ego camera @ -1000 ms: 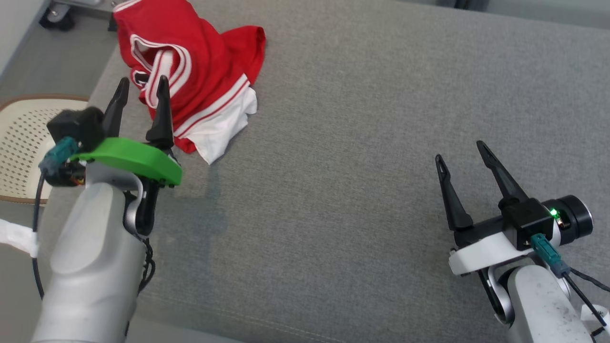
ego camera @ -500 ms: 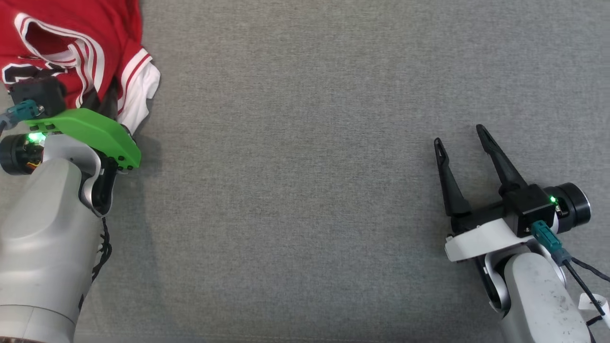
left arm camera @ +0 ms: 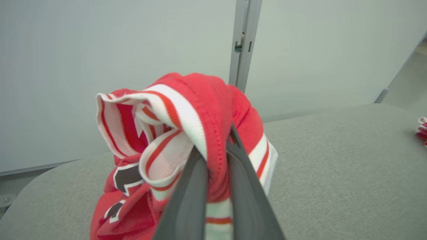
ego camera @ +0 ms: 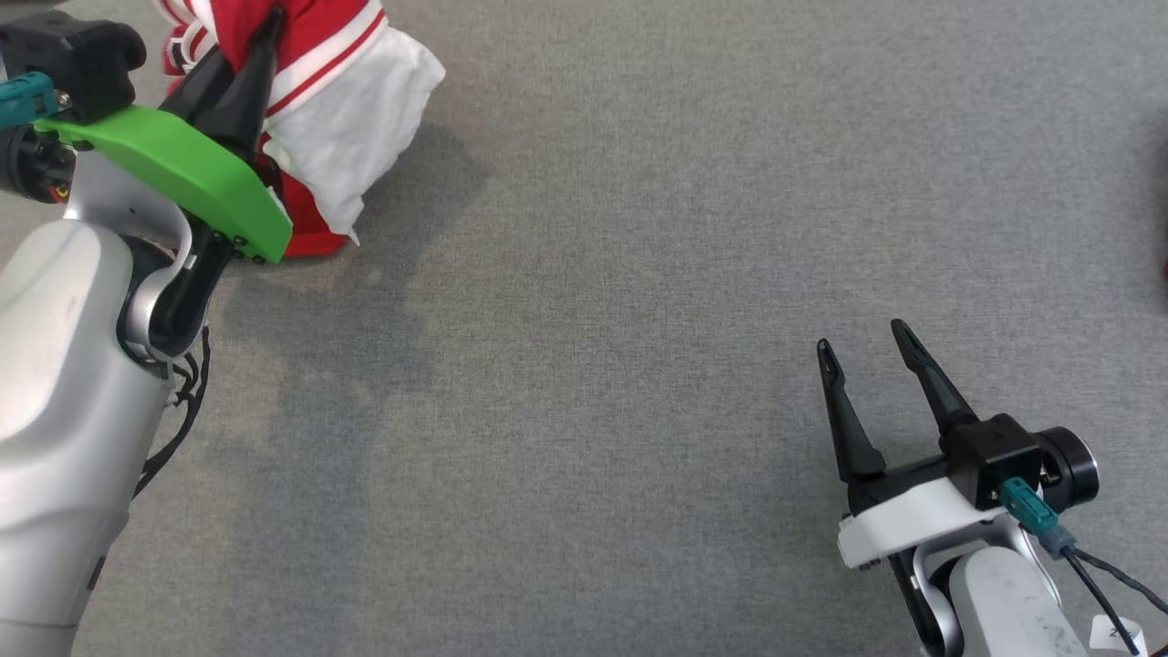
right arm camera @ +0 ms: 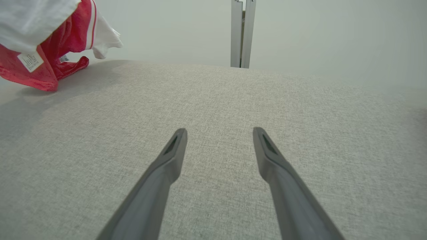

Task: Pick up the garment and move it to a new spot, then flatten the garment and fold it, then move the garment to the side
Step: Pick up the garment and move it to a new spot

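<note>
Upper left of the head view: left gripper [ego camera: 265, 27] is pinched nearly closed on a bunch of the garment [ego camera: 338, 119], a red jersey with white trim and a white panel. In the left wrist view the cloth is wedged between the two fingers, with striped edging spilling over the tips. Most of the garment hangs bunched from that grip. In the right wrist view its low red end looks to be touching the surface [ego camera: 639, 274] at the upper left of frame, with a white label [right arm camera: 30, 61] showing. The centre of the head view is bare grey surface with the garment's shadow on it. At lower right, right gripper [ego camera: 862, 338] hovers with its fingers spread wide and nothing between them, well apart from the garment.

Step, as I judge it: pick-up and move, the first part. The grasp is made and the carry is under way or about to start. The held jersey is not flattened or folded yet.

Next move calls for carrying the bunch over toward the open middle without dragging the low end, then letting go so both grippers can spread it out. The risk is a thin pinch slipping.

Count: one held garment, two grippers, one label, one post [right arm camera: 243, 33] behind the surface. One small red scrap [left arm camera: 422, 130] sits at the far right edge of the left wrist view, too small to tell what it is.
</note>
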